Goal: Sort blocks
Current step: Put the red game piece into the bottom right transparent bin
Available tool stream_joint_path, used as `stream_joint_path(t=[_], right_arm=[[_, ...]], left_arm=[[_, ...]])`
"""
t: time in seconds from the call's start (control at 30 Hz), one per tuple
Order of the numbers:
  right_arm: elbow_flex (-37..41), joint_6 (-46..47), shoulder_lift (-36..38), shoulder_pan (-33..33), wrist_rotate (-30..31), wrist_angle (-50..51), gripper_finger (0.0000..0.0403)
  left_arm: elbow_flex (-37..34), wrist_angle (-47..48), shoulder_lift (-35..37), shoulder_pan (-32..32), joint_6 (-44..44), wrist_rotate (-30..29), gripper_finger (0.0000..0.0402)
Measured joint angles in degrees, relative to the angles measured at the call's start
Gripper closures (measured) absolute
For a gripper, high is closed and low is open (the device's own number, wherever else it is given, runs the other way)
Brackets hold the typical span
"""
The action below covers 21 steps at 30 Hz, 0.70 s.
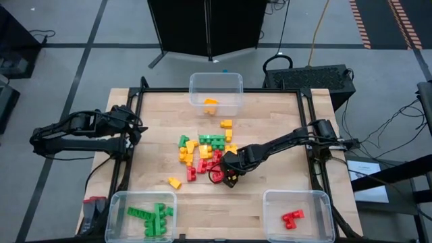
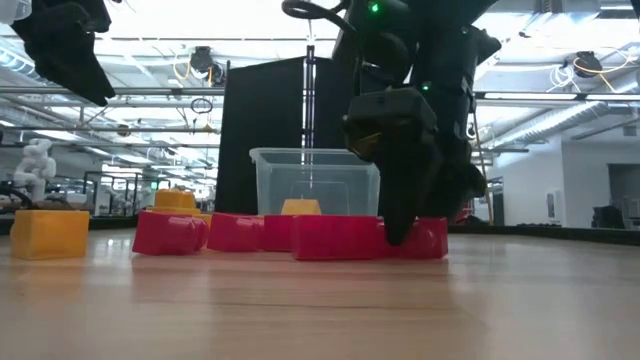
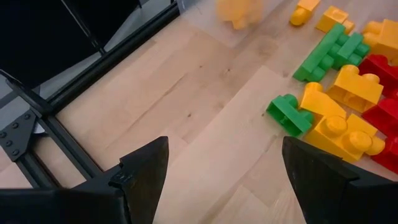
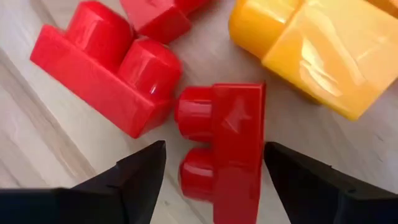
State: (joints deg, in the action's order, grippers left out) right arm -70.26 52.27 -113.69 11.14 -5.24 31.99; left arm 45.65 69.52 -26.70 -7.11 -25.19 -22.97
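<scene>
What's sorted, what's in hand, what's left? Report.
Done: green blocks, red blocks and one yellow block sit in bins. In hand: right gripper open around a red brick. Left: the central pile. Left gripper waits open.

Left claw point(image 3: 224, 180) fingers spread, above bare tabletop point(image 3: 186, 106). Blocks point(image 3: 339, 93) clustered beyond claw: green, yellow, red. Black frame point(image 3: 56, 134) beside tabletop.

Three clear bins are sitting on the wooden table point(image 1: 270, 128): one point(image 1: 216, 93) at the far edge, one point(image 1: 140, 216) at the near left corner, one point(image 1: 298, 214) at the near right. A black panel point(image 1: 208, 27) is standing beyond the table.
</scene>
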Motion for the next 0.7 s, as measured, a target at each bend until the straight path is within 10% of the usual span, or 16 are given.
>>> stream_joint_path(t=[0.7], right_arm=[[-4.55, 4.24, -0.75, 0.65, 1.67, 8.35, 0.0324]], left_arm=[[0.04, 0.08, 0.00, 0.00, 0.13, -0.01, 0.0114]])
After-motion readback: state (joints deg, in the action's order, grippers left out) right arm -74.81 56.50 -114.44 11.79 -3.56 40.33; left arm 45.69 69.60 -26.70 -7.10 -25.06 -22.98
